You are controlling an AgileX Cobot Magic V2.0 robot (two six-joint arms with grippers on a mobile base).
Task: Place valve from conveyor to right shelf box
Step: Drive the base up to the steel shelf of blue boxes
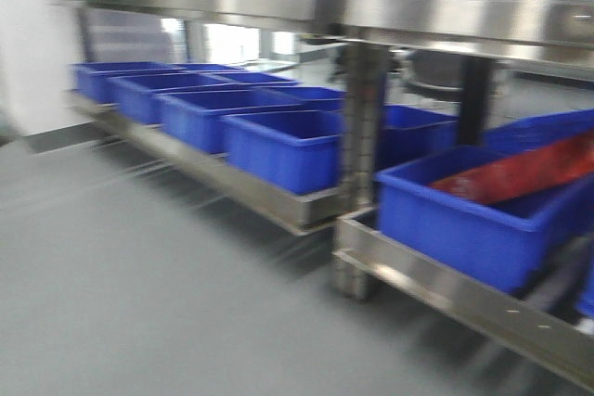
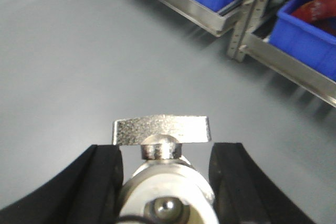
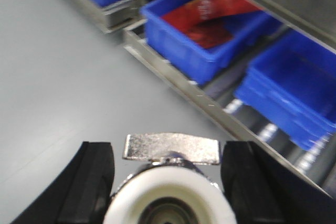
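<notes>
Your left hand (image 2: pixel 167 153) clamped a valve (image 2: pixel 163 174), your right hand (image 3: pixel 168 156) a second valve (image 3: pixel 168 187), both before the right shelf (image 1: pixel 464 299), where a blue bin (image 1: pixel 464 224) held something red (image 1: pixel 524 178)

Bright, even overhead light. Slight motion blur over blue bins (image 1: pixel 278 146) and floor (image 1: pixel 139 275). Glare streaks along right shelf (image 1: pixel 445 20) rails, with soft shadows beneath.
</notes>
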